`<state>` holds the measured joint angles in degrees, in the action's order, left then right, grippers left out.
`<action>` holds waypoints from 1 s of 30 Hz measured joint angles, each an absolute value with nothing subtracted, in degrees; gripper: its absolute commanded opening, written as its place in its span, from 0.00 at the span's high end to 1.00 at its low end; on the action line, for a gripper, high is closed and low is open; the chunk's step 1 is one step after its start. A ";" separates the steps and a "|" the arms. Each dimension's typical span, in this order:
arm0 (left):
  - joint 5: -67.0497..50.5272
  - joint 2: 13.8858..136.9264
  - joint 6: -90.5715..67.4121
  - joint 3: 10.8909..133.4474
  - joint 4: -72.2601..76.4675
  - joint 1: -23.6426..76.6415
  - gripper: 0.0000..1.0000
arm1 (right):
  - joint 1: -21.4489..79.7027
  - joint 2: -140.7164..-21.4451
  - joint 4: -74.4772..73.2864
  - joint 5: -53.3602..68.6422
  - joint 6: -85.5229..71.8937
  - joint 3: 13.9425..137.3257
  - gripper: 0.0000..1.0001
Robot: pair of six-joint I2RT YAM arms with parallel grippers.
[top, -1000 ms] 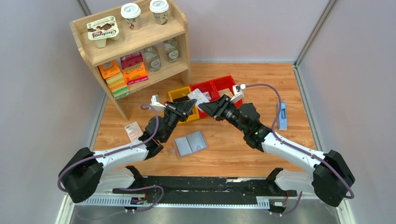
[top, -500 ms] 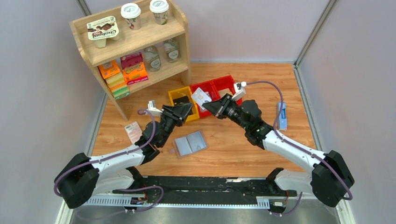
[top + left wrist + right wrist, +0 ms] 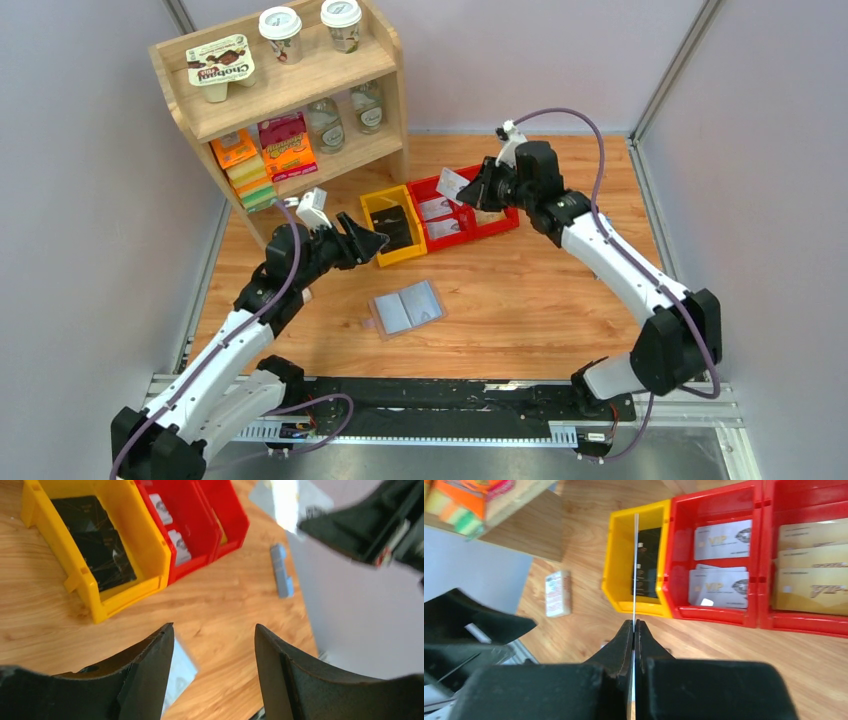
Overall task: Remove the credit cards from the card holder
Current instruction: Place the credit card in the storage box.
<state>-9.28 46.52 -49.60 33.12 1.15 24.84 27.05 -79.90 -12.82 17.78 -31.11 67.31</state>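
Wooden shelf sits back left on the desk, lidded cups on top (snack boxes and bottles lower down). Yellow bin touches the red bins. Pink-and-white packet lies near the shelf's foot, blue bar off right.

Left arm, right arm: white link shells, black joints. A purple cable runs along each; the right one arcs off the wrist toward 12 o'clock. Small white block on each wrist. Left gripper, right gripper: matte black, wedge-shaped fingers.
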 measured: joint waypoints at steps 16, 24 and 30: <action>-21.71 36.67 -25.08 36.34 -25.23 24.49 0.29 | 22.39 -112.71 -43.92 23.42 -7.35 97.19 1.00; -23.49 38.02 -26.09 34.54 -22.04 24.47 0.30 | 22.31 -119.24 -49.12 31.70 -1.87 104.12 1.00; -23.64 42.37 -26.28 34.54 -20.78 24.43 0.30 | 22.85 -124.36 -50.98 36.14 0.56 106.63 0.99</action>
<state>-23.64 42.37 -26.28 34.54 -20.78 24.43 22.85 -124.36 -50.98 36.14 0.56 106.63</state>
